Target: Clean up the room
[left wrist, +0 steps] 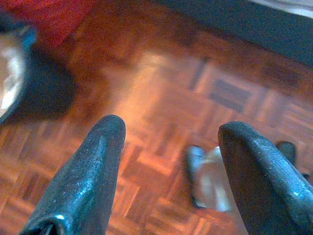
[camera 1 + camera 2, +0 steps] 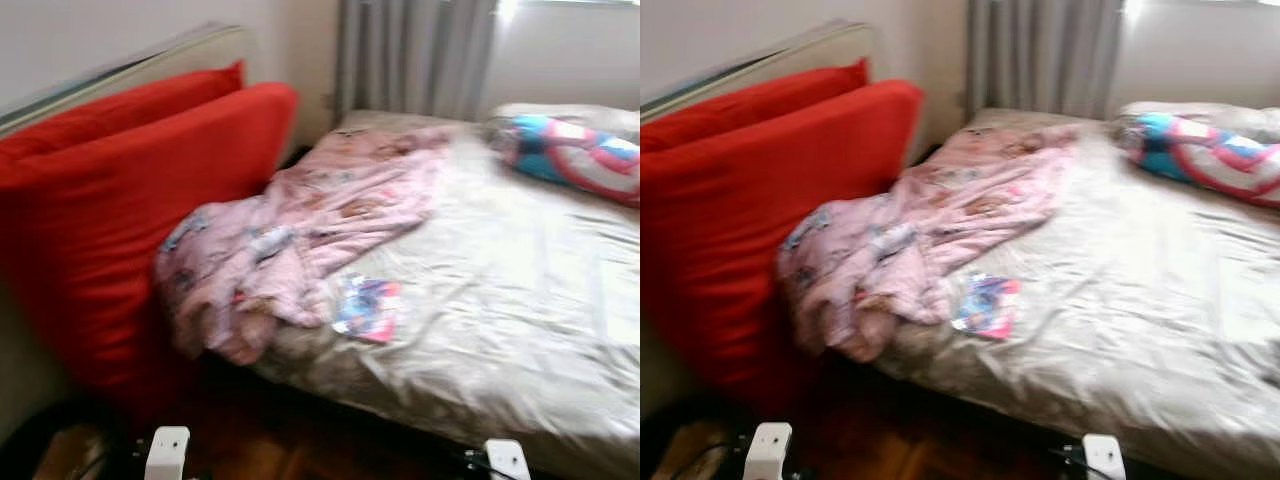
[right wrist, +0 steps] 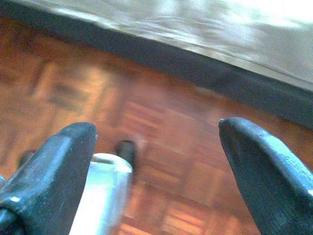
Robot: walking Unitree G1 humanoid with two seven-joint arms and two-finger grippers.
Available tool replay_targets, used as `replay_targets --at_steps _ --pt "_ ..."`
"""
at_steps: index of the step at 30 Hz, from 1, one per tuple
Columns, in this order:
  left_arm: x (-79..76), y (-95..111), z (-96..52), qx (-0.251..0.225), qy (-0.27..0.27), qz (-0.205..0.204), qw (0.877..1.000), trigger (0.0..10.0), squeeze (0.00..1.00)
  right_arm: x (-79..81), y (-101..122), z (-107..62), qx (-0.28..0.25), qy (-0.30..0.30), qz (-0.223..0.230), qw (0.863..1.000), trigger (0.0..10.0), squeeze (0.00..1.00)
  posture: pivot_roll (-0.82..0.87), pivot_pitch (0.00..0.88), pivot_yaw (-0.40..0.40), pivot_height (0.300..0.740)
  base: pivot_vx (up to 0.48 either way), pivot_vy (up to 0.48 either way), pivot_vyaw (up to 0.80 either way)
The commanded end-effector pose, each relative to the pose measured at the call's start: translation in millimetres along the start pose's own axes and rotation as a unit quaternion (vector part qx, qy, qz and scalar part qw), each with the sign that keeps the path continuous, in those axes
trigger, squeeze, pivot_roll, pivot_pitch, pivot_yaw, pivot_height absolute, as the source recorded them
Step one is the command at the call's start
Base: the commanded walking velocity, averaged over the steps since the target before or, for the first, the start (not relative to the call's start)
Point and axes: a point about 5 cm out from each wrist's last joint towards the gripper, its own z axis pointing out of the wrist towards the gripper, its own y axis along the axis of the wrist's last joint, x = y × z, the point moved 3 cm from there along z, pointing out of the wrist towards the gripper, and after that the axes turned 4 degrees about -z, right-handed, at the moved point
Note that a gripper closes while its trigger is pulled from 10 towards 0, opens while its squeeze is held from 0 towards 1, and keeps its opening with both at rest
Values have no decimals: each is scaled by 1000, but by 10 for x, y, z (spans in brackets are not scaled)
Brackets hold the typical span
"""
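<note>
Both arms hung low over the parquet floor (image 1: 161, 103): left gripper (image 1: 168, 171) and right gripper (image 3: 156, 166) spread wide, empty. Pink blanket (image 2: 300, 220) sprawled across the bed's (image 2: 520, 300) left side, against the red cushions (image 2: 120, 200).

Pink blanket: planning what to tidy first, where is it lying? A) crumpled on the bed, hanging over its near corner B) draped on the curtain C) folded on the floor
A: the pink blanket lies rumpled across the bed, drooping over the corner beside the red cushions.
</note>
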Motion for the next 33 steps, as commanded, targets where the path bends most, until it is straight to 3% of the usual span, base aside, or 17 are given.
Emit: replay_targets --at_steps 1,28,33 --pt "83 -20 -16 8 8 14 1000 10000 0 91 41 20 -5 10 -1 1000 10000 0 65 0 7 740 0 -326 -744" --pt "122 -7 -22 8 10 18 1000 10000 0 111 52 24 -11 8 11 1000 10000 0 60 3 29 740 0 -324 -43" --pt "126 -4 -22 7 10 18 1000 10000 0 112 50 24 -9 8 12 1000 10000 0 59 15 30 740 0 -323 -656"
